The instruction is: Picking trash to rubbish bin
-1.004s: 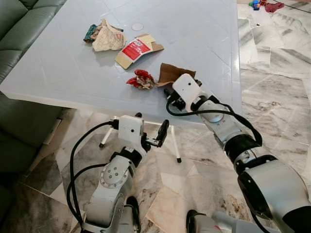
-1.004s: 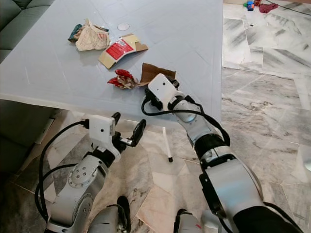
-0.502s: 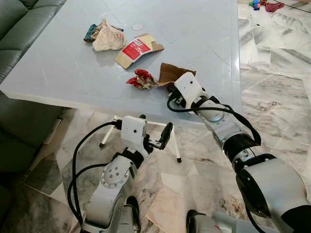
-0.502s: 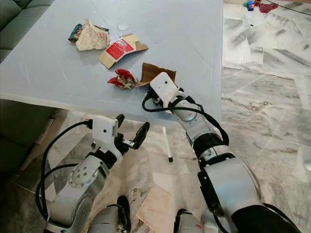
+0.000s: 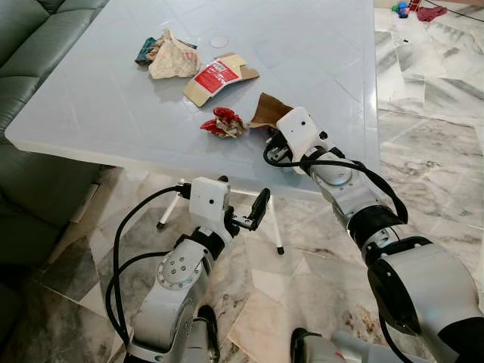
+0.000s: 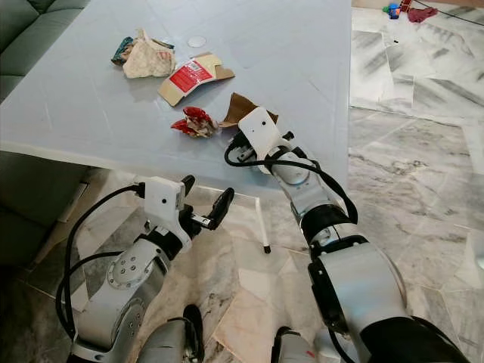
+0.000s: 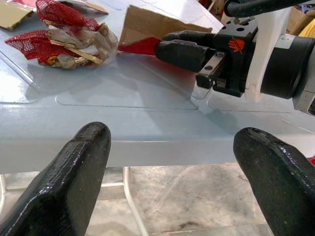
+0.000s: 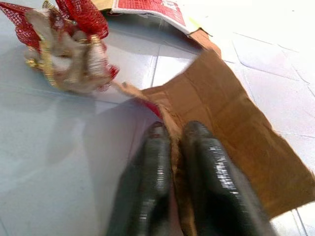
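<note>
Left eye view shows a big pale blue plastic table (image 5: 91, 106) with trash lying on it, over a marble tile floor (image 5: 446, 151). The right gripper (image 8: 174, 135) rests on the table close to the near edge. Its two black fingers are pressed together on the edge of a torn brown piece of cardboard (image 8: 231, 118), which is tilted up off the table top.

Just beside the cardboard, toward the table's left edge, sits a crumpled red and gold mesh wrapper (image 5: 221, 122). It is very near the right gripper's fingertips but does not touch them. Farther back toward the middle of the table lies a flat tan box with a red label (image 5: 215, 77). Behind that, nearer the far left corner, is a crumpled cream paper wad (image 5: 172, 62) with a small dark teal scrap (image 5: 144, 51) touching it. A small round clear lid (image 5: 220, 41) lies a bit beyond the box.

The left gripper (image 5: 240, 212) hangs just in front of the table's near edge, over the floor, with its fingers (image 7: 74, 172) wide apart and nothing between them. A dark green sofa (image 5: 30, 30) stands along the table's left edge. Some small bright toys (image 5: 416, 10) lie on the floor far past the table's right edge.
</note>
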`<state>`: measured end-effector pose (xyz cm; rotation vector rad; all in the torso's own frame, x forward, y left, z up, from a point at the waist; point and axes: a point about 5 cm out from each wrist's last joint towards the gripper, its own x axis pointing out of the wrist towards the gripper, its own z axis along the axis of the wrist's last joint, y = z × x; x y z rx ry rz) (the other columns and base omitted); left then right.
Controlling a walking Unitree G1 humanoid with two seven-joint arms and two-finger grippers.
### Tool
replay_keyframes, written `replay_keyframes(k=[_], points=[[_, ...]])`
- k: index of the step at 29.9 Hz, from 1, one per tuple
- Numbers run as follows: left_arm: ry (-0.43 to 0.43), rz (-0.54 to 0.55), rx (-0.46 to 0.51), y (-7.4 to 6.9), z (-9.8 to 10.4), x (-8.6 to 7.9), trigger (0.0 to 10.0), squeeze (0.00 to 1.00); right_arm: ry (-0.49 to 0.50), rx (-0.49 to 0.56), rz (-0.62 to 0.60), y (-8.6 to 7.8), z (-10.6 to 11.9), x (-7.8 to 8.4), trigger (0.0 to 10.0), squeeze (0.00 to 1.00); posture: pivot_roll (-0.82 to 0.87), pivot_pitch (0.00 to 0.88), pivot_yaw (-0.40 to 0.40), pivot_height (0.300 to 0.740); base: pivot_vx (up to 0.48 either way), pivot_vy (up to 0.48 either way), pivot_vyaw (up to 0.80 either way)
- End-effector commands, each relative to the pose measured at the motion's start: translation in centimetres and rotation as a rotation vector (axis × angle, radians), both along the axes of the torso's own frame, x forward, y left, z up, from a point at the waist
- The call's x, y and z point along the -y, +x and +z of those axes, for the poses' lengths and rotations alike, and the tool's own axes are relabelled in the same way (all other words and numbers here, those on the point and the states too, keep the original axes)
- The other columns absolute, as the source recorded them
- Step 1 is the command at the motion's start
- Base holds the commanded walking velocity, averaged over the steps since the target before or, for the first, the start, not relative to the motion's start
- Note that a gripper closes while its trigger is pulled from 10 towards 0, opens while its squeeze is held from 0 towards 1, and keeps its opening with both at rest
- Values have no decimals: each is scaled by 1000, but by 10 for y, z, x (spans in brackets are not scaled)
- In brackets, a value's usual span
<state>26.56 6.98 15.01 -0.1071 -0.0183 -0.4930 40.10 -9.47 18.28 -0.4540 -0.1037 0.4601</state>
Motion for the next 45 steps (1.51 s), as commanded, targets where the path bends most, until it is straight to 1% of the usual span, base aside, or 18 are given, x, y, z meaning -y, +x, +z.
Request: replay_keyframes(k=[1,7,12,13,16,18,21,22,23,25,27,28,30,31,32,34,39,45], points=[[8,-3,5,1,0,-1,10000,0,-11,-19,3,1,1,-1,0,0,85,205,2,740,0,0,0],[10,3,24,5,3,-2,10000,0,25,0,-15,4,10,3,0,0,86,178,4,740,0,0,0],[17,18,52,12,7,-5,10000,0,70,46,-45,7,23,15,0,0,77,151,14,740,0,0,0],[24,43,71,16,9,-8,10000,0,99,76,-50,8,29,21,0,0,70,142,19,740,0,0,0],[35,71,91,21,11,-12,10000,0,121,102,-56,8,35,26,0,0,54,129,27,740,0,0,0],[45,112,112,30,15,-18,10000,0,174,145,-70,7,43,34,0,0,34,119,37,740,0,0,0],[57,146,138,42,18,-23,10000,0,245,201,-89,3,48,46,0,0,-1,107,53,740,0,0,0],[57,146,138,42,18,-23,10000,0,245,201,-89,3,48,46,0,0,-1,107,53,740,0,0,0],[63,164,150,49,19,-25,10000,0,281,227,-92,-2,48,51,0,0,-10,105,57,740,0,0,0],[59,166,148,54,19,-26,10000,0,301,234,-98,-6,46,53,0,0,-30,102,65,740,0,0,0],[57,164,149,61,19,-26,10000,0,326,241,-96,-14,43,55,0,0,-55,105,76,740,0,0,0],[57,164,149,61,19,-26,10000,0,326,241,-96,-14,43,55,0,0,-55,105,76,740,0,0,0],[62,153,151,77,20,-25,10000,0,386,227,-16,-47,35,47,0,0,-98,110,100,740,0,0,0],[62,153,151,77,20,-25,10000,0,386,227,-16,-47,35,47,0,0,-98,110,100,740,0,0,0],[57,141,163,81,23,-24,10000,0,387,216,5,-62,29,44,0,0,-111,113,112,740,0,0,0],[50,143,182,83,28,-23,10000,0,367,218,22,-73,25,43,0,0,-114,114,122,740,0,0,0],[21,207,237,83,39,-29,10000,0,403,193,-9,-80,19,46,0,0,-99,121,123,740,0,0,0],[-6,246,249,82,37,-37,10000,0,416,175,-26,-85,26,44,0,0,-82,120,110,740,0,0,0]])
